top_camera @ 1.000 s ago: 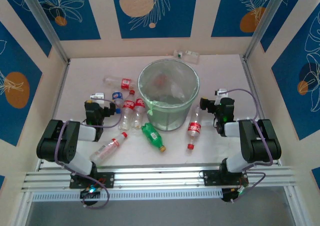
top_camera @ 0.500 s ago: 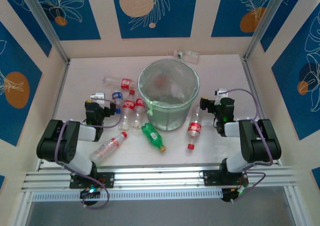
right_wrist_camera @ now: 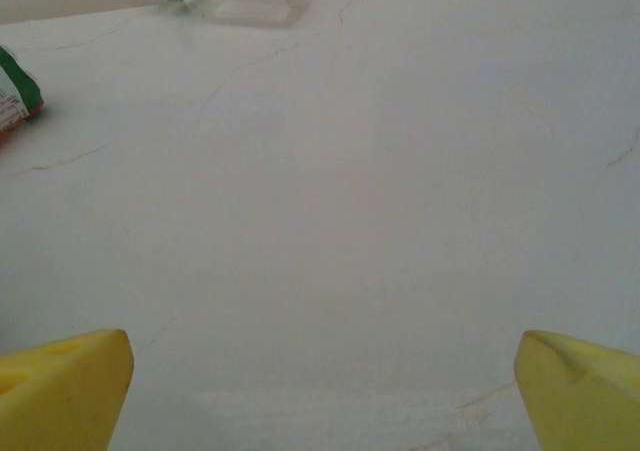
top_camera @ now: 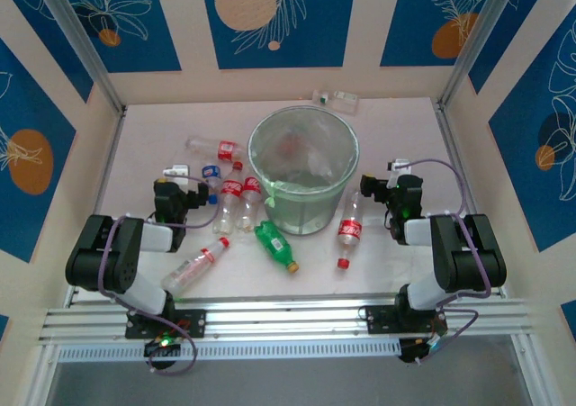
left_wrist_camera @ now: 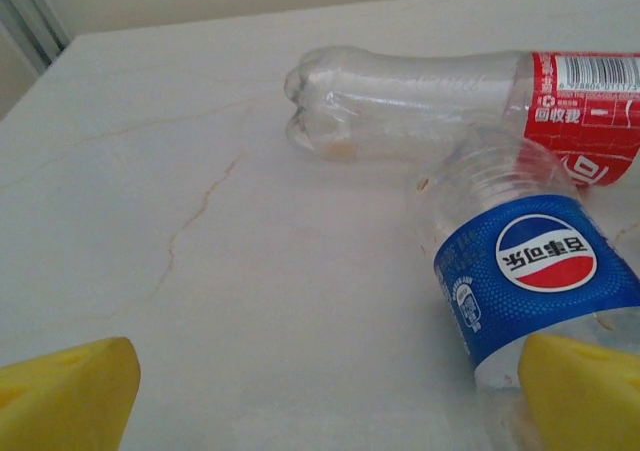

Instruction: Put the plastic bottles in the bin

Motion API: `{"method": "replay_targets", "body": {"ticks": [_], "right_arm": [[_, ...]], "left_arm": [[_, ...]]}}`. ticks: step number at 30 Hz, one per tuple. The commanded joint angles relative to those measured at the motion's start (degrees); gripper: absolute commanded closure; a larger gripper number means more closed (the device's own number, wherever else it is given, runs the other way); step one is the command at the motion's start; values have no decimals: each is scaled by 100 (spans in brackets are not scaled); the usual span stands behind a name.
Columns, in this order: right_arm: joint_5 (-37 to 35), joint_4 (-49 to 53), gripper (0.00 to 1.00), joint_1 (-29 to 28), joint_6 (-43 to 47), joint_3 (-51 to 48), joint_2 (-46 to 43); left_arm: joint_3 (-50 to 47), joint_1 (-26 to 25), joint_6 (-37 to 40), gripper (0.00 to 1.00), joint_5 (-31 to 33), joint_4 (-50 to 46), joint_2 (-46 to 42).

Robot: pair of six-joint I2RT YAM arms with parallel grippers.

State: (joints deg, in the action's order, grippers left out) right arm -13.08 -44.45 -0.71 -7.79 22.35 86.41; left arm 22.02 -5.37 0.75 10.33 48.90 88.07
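We see the bin point(top_camera: 306, 215) standing upright in the middle of the table point(top_camera: 405, 136); the plastic bottles point(top_camera: 236, 197) lie on their sides around it, most to its left, a green bottle point(top_camera: 274, 244) in front, one behind. The left gripper point(left_wrist_camera: 320, 401) has its yellow fingers point(left_wrist_camera: 65, 396) spread wide and holds nothing; a blue-labelled bottle point(left_wrist_camera: 530, 271) lies just ahead. The right gripper point(right_wrist_camera: 320, 391) is equally wide and empty, over bare tabletop.
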Motion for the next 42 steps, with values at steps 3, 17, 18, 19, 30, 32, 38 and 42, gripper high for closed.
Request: {"method": "replay_targets", "body": {"ticks": [3,17,18,19,30,32,38,42], "right_arm": [[76,1881,2,132,-232,958,-665],[102,8932,8,-597,-1664,3510,-1689],[144,9154,9,-727,-1748,3509,-1704],[175,9316,10,-878,-1889,3478,-1713],[876,9277,19,-1363,-2609,2894,-1567],[1037,9069,21,-1377,-2711,2724,-1536],[1262,8677,23,-1398,-2768,2473,-1204],[1203,8409,26,-1392,-2754,2315,-924]], "left_arm": [[738,78,-111,0,535,-1674,-1064],[4604,-447,-2364,17,-1621,-6831,-2334],[4813,-596,-2396,18,-1677,-6970,-2292],[4978,-742,-2436,20,-1732,-7069,-2240],[5799,-1767,-2910,27,-2898,-7279,-1074],[5857,-1866,-2887,31,-2975,-7376,-907],[6191,-2124,-2551,38,-2753,-7999,-531],[6261,-2153,-2378,43,-2660,-8183,-411]]}}
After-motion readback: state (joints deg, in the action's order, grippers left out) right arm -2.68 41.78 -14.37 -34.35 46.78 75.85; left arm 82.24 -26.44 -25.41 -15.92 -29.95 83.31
